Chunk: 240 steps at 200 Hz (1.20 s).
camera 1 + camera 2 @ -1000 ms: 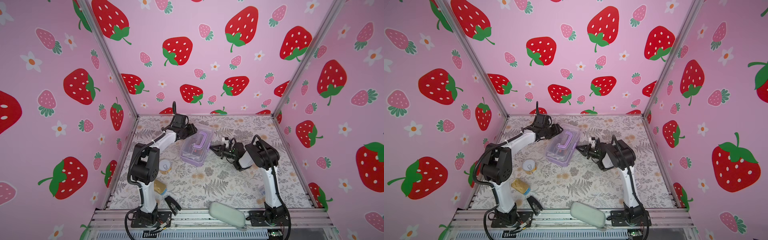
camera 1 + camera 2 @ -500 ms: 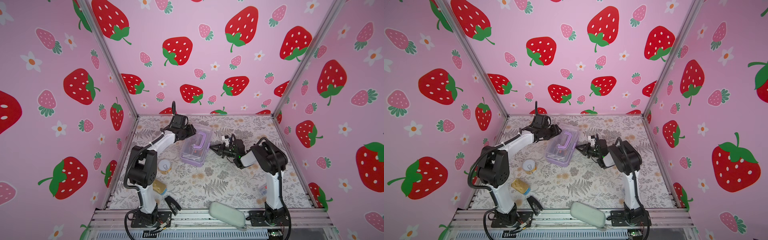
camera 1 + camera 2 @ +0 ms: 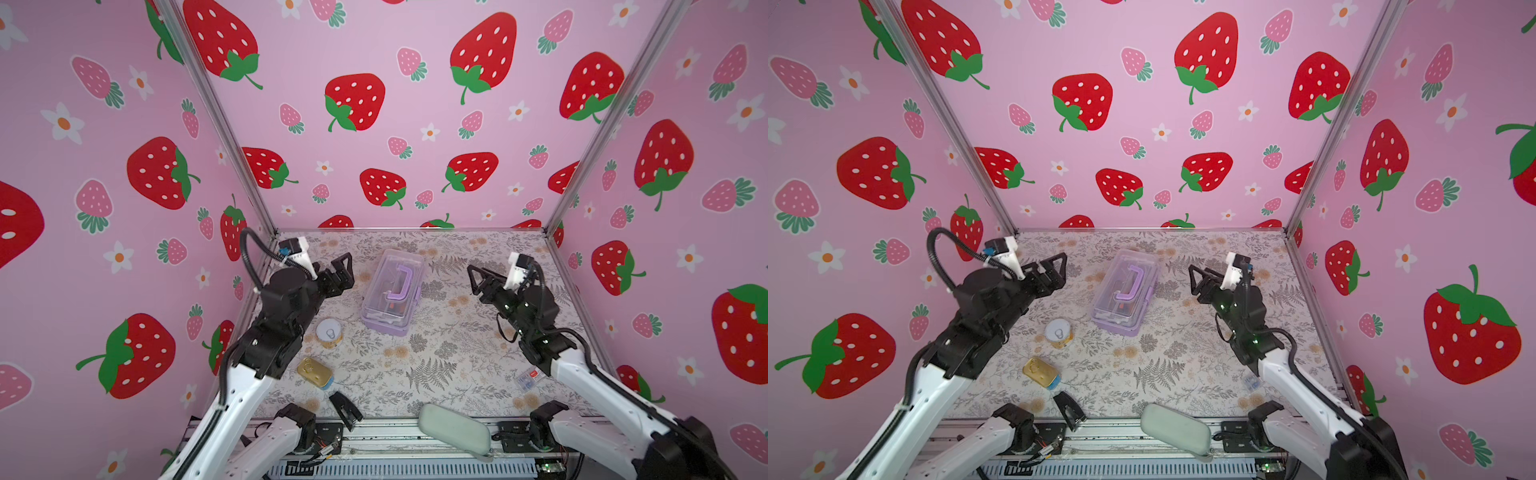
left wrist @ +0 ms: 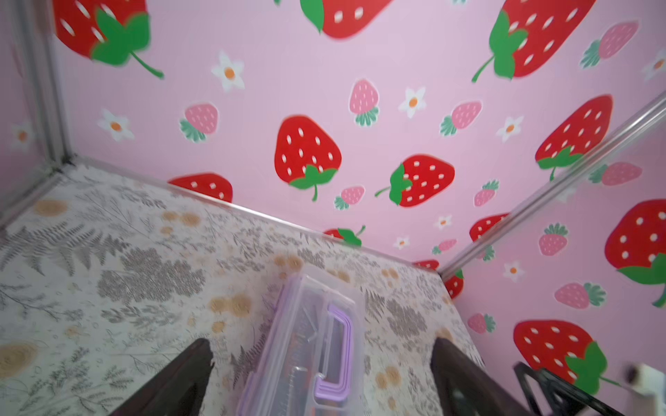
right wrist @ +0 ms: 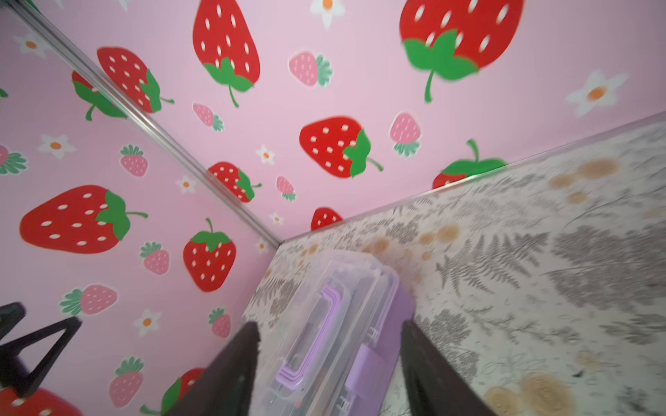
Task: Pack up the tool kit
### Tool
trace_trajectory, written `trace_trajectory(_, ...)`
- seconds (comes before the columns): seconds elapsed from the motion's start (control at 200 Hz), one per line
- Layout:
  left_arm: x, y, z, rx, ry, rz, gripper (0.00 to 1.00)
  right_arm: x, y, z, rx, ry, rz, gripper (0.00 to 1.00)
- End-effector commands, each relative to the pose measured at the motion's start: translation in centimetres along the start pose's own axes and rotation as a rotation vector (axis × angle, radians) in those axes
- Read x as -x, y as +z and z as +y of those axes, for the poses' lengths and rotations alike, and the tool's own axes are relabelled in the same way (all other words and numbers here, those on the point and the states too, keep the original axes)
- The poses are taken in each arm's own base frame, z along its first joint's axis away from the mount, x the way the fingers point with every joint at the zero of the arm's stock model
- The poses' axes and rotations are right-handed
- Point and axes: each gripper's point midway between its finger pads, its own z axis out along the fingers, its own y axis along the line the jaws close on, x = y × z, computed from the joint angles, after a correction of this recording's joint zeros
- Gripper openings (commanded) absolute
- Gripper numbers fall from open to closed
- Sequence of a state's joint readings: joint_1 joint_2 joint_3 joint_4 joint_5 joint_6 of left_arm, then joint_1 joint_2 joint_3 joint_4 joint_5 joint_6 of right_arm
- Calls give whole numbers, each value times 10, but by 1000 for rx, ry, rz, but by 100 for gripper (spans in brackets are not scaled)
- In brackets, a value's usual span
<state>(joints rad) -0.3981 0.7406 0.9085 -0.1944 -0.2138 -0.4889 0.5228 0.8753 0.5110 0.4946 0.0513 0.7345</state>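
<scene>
Tool kit point(image 3: 390, 293) stands lid-on mid-table point(image 3: 449, 353), its contents blurred, perhaps orange handles. Left end effector point(image 3: 341, 272) and right end effector point(image 3: 477, 280) are both spread, flanking it with bare gaps.

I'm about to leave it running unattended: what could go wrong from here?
The left claw and right claw stand open, clear of the tool kit. I cannot tell whether its latch is snapped, so a lift could spill tools. The round tin sits near the left arm; a swing could knock it. The green pouch overhangs the mat's front edge and could slip off.
</scene>
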Motion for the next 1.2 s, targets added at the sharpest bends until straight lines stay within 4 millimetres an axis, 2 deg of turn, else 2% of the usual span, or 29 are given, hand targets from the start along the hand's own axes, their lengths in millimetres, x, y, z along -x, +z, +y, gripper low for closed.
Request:
trace_trajectory(0.0,-5,-8,35,99,82,-203,99,29,-37,-58,-317,-128,-209,99)
trace_trajectory(0.065,-15,-13,54,147,96,-270,99,34,-46,-64,-349,-309,-252,99)
trace_trajectory(0.145,-36,-9,70,202,217,-245,99,20,-48,-75,-391,-501,-192,99)
trace_trajectory(0.25,-60,0,100,362,353,-165,99,0,-51,-108,-533,-552,-95,99)
trace_trajectory(0.355,-79,4,140,555,364,-144,99,-22,-53,-123,-551,-613,-36,99)
trace_trajectory(0.425,-100,16,152,545,392,-95,99,-37,-58,-130,-532,-672,-16,99)
trace_trajectory(0.57,-134,38,169,504,440,49,99,-33,-65,-133,-551,-737,-40,99)
trace_trajectory(0.68,-145,47,190,561,451,92,99,-39,-79,-152,-635,-752,-51,99)
trace_trajectory(0.77,-156,53,199,555,436,119,99,-52,-89,-171,-686,-740,-28,99)
trace_trajectory(0.8,-159,55,201,548,427,126,99,-50,-91,-173,-696,-745,-37,99)
trace_trajectory(0.99,-161,70,209,546,405,166,99,-46,-90,-179,-712,-733,-45,99)
trace_trajectory(1.075,-161,76,210,535,397,170,99,-41,-84,-182,-714,-736,-46,99)
trace_trajectory(1.196,-160,79,211,520,386,168,99,-45,-71,-191,-727,-754,2,99)
